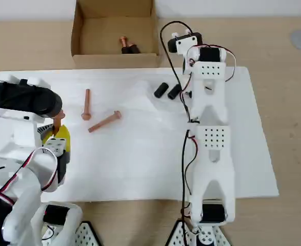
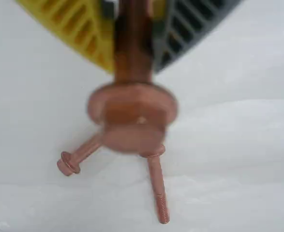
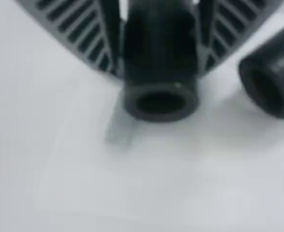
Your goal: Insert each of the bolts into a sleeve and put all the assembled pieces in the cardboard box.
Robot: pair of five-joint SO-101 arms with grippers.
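Copper-coloured and, I judge, stiff and light, the bolt (image 2: 132, 113) hangs pinched by its shank in my left gripper (image 2: 132, 53) above the sheet (image 2: 238, 145), while my right gripper (image 3: 160, 58) clamps a smooth, likely slippery sleeve (image 3: 161, 104) round its body.

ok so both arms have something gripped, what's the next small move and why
Probably bring the two together and line them up: the left tool grips a bolt, and the right tool grips a sleeve with its bore open.
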